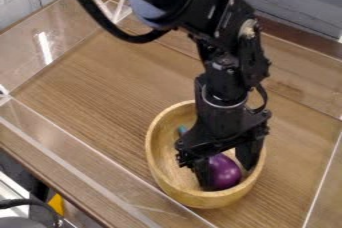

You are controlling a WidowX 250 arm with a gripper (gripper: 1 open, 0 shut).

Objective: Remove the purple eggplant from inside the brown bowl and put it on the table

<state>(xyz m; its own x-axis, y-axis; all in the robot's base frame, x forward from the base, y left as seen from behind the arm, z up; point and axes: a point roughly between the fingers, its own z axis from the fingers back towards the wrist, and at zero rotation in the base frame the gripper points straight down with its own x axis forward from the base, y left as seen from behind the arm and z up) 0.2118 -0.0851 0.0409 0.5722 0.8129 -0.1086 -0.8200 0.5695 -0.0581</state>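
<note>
1. Hand (217,156) points straight down inside the brown bowl (163,164), fingers spread wide on either side of the purple eggplant (221,173).
2. Eggplant lies in the bowl's right half, not gripped.
3. Close squarely across its fattest part, then lift clear of the rim toward the table (107,82).

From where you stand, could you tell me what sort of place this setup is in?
Probably a robot lab test bench: a wood-grain table fenced by clear acrylic walls, a black robot arm working over it, and toy props, a purple eggplant in a brown bowl.
</note>
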